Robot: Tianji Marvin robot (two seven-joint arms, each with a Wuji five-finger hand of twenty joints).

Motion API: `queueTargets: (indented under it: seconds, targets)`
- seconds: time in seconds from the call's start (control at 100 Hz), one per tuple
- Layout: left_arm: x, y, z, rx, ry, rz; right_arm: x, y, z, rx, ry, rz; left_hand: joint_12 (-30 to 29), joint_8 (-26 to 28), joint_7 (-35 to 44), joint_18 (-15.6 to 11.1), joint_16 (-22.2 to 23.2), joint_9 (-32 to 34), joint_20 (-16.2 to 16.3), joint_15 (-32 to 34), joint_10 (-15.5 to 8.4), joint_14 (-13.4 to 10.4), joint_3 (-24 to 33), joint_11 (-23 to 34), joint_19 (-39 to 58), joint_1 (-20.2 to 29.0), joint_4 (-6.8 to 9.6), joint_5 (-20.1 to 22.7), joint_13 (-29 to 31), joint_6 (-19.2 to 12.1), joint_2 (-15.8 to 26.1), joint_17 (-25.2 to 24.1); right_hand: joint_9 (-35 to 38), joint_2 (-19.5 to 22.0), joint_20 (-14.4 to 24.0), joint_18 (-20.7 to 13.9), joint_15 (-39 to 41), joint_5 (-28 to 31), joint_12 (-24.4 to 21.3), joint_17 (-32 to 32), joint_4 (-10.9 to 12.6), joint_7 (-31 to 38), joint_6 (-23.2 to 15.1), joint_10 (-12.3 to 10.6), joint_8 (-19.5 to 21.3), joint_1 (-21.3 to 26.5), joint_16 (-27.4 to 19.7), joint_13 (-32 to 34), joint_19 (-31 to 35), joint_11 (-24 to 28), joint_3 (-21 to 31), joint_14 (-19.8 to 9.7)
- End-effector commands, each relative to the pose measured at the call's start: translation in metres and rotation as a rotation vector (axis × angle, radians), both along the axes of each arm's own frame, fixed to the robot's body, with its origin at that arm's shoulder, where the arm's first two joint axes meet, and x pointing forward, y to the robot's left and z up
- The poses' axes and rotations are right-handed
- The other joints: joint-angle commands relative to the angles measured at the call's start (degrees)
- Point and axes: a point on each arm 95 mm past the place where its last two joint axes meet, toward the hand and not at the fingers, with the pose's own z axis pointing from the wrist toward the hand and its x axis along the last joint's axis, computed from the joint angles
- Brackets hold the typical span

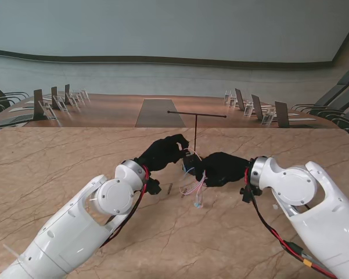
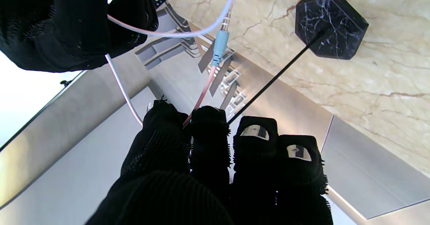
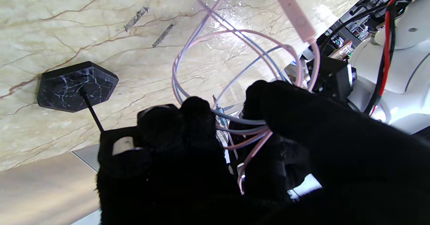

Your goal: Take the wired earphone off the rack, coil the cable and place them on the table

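Both black-gloved hands meet above the beige marble table (image 1: 58, 168), beside the thin black T-shaped rack (image 1: 195, 131). The right hand (image 1: 220, 168) grips the pink-blue earphone cable coil (image 3: 231, 67); the left hand (image 1: 162, 154) pinches its plug end (image 2: 220, 45).

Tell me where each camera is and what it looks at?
Stand view: above the shoulders, facing the table; both arms, left hand and right hand meet by the rack.
Left wrist view: along the left hand, cable pinched, plug dangling.
Right wrist view: along the right hand, gripping cable loops.
Both wrist views share the rack's black base.
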Motion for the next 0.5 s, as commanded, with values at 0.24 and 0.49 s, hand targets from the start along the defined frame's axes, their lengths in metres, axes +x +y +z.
queueTargets:
  seconds: [0.24, 0.49]
  targets:
    - [-0.0003, 0.0019, 0.0061, -0.004, -0.031, 0.003, -0.0047, -0.0005, 0.0001, -0.006, 0.001, 0.001, 0.33, 3.64, 5.36, -1.60, 0.55, 1.21, 2.55, 2.89, -2.39, 0.05, -0.79, 1.49, 6.10, 3.93, 0.40, -0.74, 0.67, -2.46, 2.33, 1.55, 2.37, 1.51, -0.64, -5.30, 4.14, 5.69, -1.13, -0.92, 6.18, 8.07, -5.94, 4.73, 2.32, 4.14, -0.56, 0.76, 1.12, 3.00, 6.00, 6.93]
    - [-0.0062, -0.0048, 0.0073, -0.031, 0.004, -0.019, -0.0026, -0.0016, -0.0031, -0.013, 0.003, -0.016, -0.31, 3.15, 5.29, -0.74, -0.46, 1.93, 1.20, 1.65, -2.22, 0.49, 0.55, 0.67, 5.87, 3.93, 0.58, -0.39, 1.77, -0.89, 1.57, 2.99, 2.25, 1.66, -0.57, -5.30, 4.13, 5.61, -1.28, -0.87, 6.40, 7.93, -6.08, 4.81, 2.55, 4.14, -0.52, 0.76, 1.12, 3.12, 5.80, 6.93]
